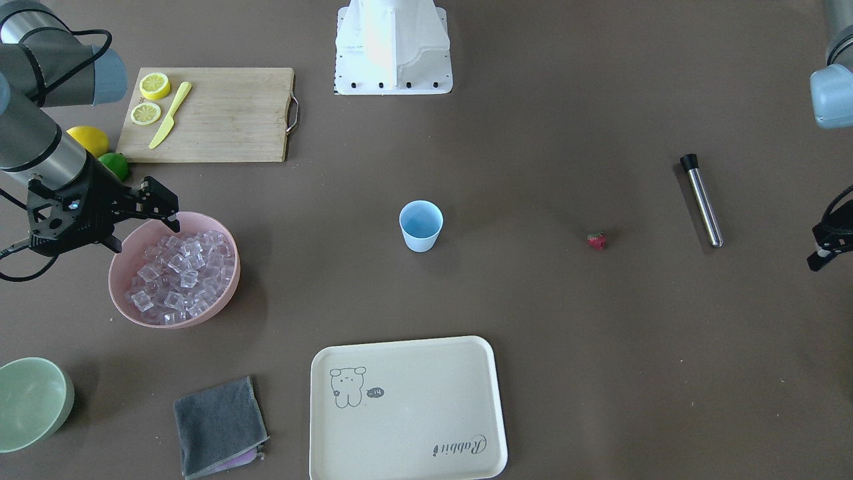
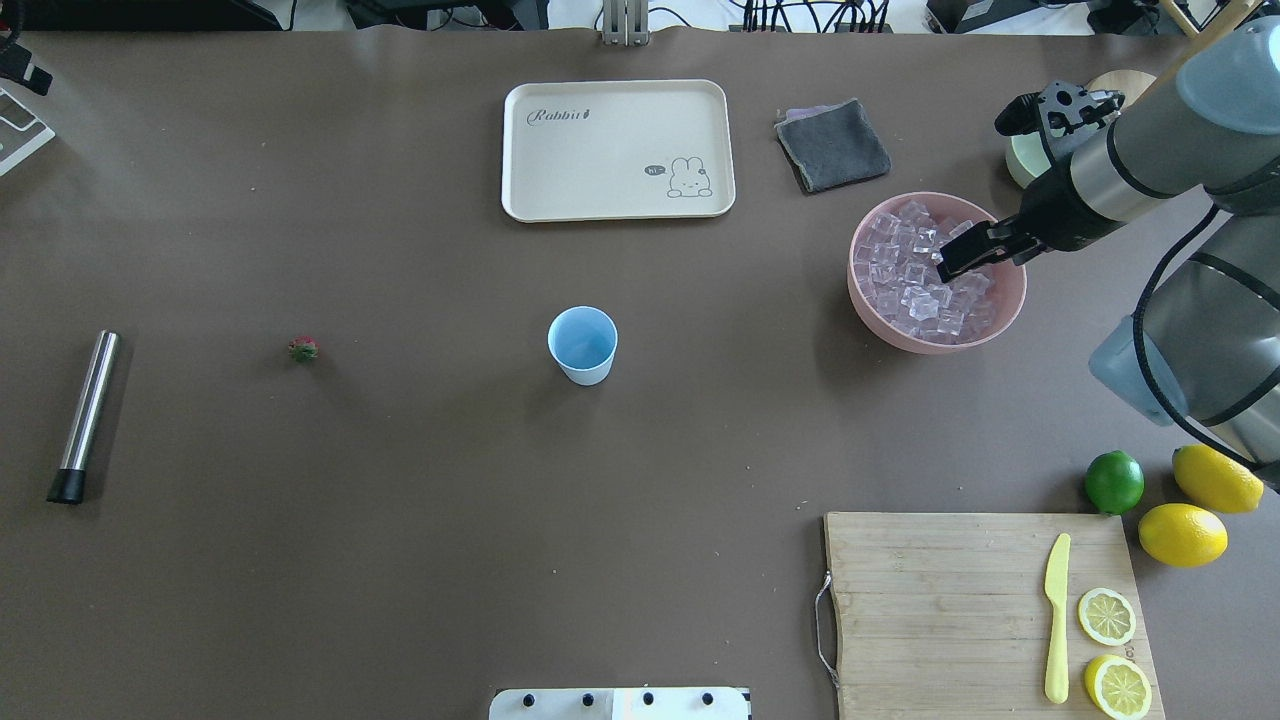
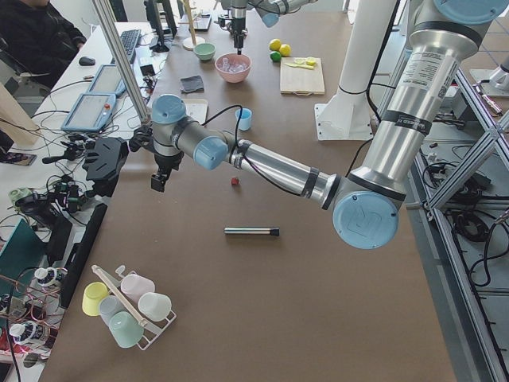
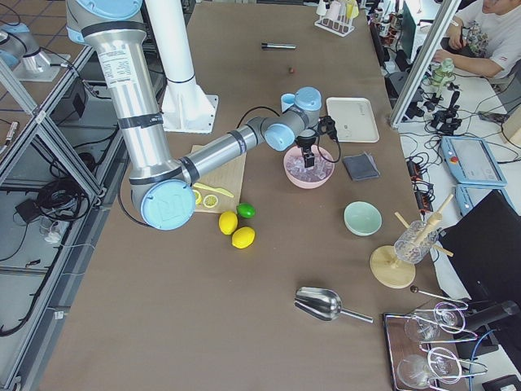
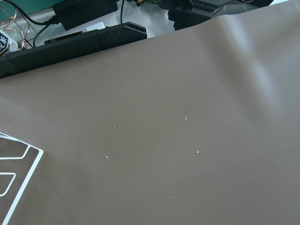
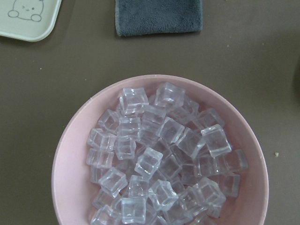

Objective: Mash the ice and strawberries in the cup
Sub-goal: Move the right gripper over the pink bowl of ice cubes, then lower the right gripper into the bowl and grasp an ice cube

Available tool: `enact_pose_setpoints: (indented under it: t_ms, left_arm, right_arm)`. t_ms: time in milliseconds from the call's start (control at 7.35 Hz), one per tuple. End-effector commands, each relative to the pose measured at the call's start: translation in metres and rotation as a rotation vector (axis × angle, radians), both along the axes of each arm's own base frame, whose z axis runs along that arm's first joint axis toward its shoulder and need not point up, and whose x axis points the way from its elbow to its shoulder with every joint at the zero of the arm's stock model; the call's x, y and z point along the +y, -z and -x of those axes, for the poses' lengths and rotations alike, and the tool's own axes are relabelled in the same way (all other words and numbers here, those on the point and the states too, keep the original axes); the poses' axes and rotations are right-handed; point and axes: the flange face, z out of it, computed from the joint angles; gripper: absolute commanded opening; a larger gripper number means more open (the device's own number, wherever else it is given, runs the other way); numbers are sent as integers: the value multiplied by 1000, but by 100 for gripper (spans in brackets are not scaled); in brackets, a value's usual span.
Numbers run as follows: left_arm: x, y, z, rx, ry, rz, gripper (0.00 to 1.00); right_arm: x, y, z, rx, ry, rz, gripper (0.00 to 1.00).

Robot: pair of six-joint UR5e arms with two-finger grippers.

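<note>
Our right gripper (image 2: pixel 952 266) hangs just over the pink bowl (image 6: pixel 68 187), pointing down. The ice (image 6: pixel 154 159) lies right under it, a heap of clear cubes in the bowl, so we think the way to the ice is straight down. The jaws are wide apart. The cup (image 2: pixel 582 345) stands upright in the middle of the table, well to the left of the bowl, with nothing in it that we can see. Farther that way the little red strawberry (image 2: pixel 303 348) lies alone. Farthest is our left gripper (image 3: pixel 161 177), past the strawberry; we cannot tell if its jaws are apart or together. The right arm is nearer the ice.
</note>
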Motion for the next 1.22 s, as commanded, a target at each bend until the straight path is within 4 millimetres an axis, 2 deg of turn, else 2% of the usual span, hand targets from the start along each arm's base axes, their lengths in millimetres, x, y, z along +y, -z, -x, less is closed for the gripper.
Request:
enact_pose_setpoints:
  t_ms: [0,136,408,952,1088]
  left_arm:
    - [-7,7,-9,-2,-12,-10,97]
    - [-9,2,-9,-5,-11,0,97]
    - [-11,4,-10,-4,-13,-2,97]
    - [-20,11,-13,0,-15,-6,97]
    - [-20,12,-13,3,-17,-7,97]
  right_arm:
    - [0,-14,27,30,12,1,99]
    - [-8,-24,50,68,13,3,99]
    - [-7,-15,63,63,27,-11,99]
    - [-2,-20,62,84,7,-19,96]
    - [5,-9,56,71,5,-33,94]
